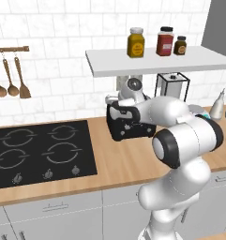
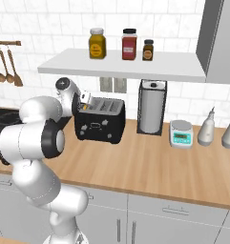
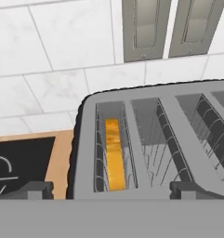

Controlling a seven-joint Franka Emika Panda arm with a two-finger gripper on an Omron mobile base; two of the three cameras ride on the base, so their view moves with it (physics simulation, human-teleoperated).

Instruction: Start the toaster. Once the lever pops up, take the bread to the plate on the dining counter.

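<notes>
L to R, left base view: three wooden utensils (image 1: 10, 77) hang on a rail (image 1: 11, 48) against the white tile wall. Below them the black hob (image 1: 41, 152) sits flush in the wood surface (image 1: 116, 161), w/ grey cabinet fronts (image 1: 53, 213) under it. Just R of the hob stands the toaster (image 1: 128, 126), black, back near the wall, partly hidden by the white arm (image 1: 180, 136). The hand (image 1: 115, 111) sits at the toaster's top left end, above the slots. Overhead a white shelf (image 1: 156, 63) carries three jars: yellow (image 1: 136, 43), red (image 1: 165, 41), small brown (image 1: 180, 46). Behind the arm a paper towel holder (image 1: 172, 84); far R two pale bottles (image 1: 217, 105).

Right base view: toaster (image 2: 99, 119) w/ silvery top and small controls on its front, hand (image 2: 84, 100) just over its left end. R of it the towel holder (image 2: 151, 107), then a small kitchen scale (image 2: 181, 133), then the bottles (image 2: 206, 127), all on the surface (image 2: 150, 167) near the wall.

Hand view: looks down into the toaster (image 3: 150, 139). The bread (image 3: 114, 153) stands on edge in the leftmost slot, low inside the wire guides, only its golden crust edge showing. The slot next to it shows bare wires. Fingertips (image 3: 32, 189) spread wide, one just past the toaster's left edge, the other over its top, nothing between them, not touching the bread. Two wall switches (image 3: 171, 28) on the tile behind; hob corner (image 3: 20, 167) at lower L.
</notes>
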